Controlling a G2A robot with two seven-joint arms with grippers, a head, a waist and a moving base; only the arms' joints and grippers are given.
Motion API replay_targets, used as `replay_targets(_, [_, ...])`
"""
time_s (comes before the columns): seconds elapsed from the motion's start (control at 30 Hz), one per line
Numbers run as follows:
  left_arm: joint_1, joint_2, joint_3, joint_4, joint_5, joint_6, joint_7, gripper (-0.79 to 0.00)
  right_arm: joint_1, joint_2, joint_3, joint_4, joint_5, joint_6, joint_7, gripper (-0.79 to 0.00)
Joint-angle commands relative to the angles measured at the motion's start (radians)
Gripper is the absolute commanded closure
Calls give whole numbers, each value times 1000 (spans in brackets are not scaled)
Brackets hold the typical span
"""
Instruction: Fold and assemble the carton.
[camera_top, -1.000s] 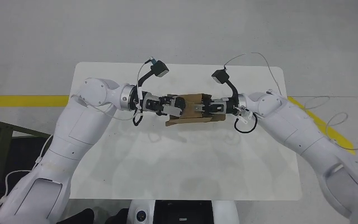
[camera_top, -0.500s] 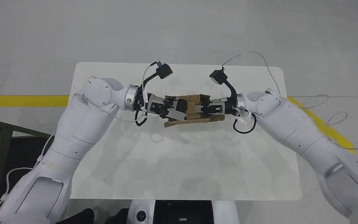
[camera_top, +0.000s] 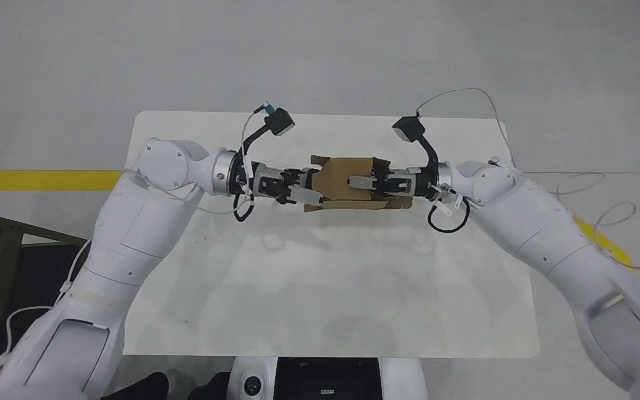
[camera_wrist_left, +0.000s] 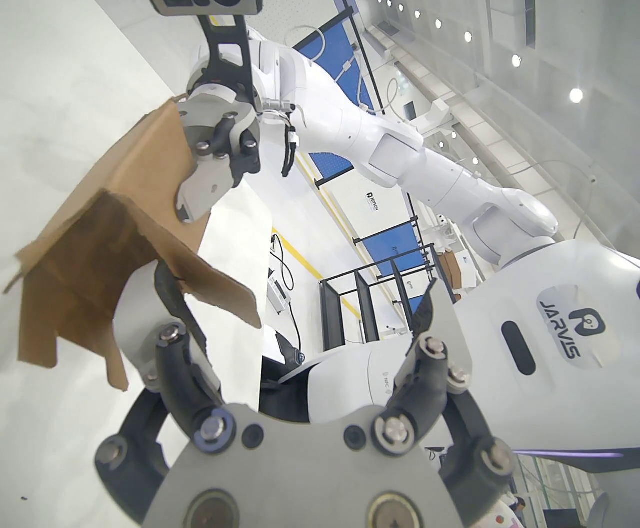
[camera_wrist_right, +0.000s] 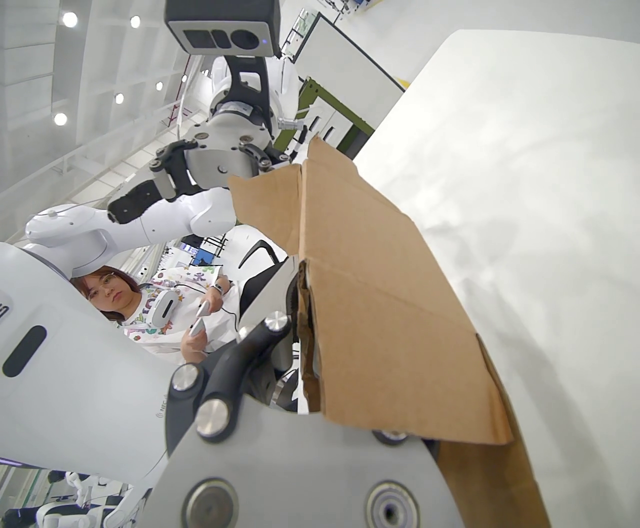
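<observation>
In the top view the carton (camera_top: 350, 182) is held over the table (camera_top: 300, 300) between the two sets of jaws, with the left gripper (camera_top: 303, 190) at one end and the right gripper (camera_top: 362, 183) at the other. The left wrist view adds detail: the left jaws stand wide apart, one finger (camera_wrist_left: 170, 300) tucked under a loose flap, the other free of the cardboard. In the right wrist view a carton wall runs between the right jaws, which are clamped on it.

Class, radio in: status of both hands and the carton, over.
Right hand shut on carton. Left hand open, one finger behind an end flap. Carton tube-shaped, end flaps unfolded.
</observation>
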Motion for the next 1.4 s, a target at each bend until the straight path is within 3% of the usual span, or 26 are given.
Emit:
replay_targets(0.0, [1, 1, -6, 11, 8, 2, 9, -785, -1, 4, 2, -8, -3, 1, 1, 0])
replay_targets(0.87, [5, 5, -24, 5, -4, 13, 14, -785, 9, 14, -66, -126, 4, 43, 43, 0])
replay_targets(1.37, [9, 6, -26, -12, -3, 12, 18, -785, 8, 21, -38, -55, 44, -44, -44, 0])
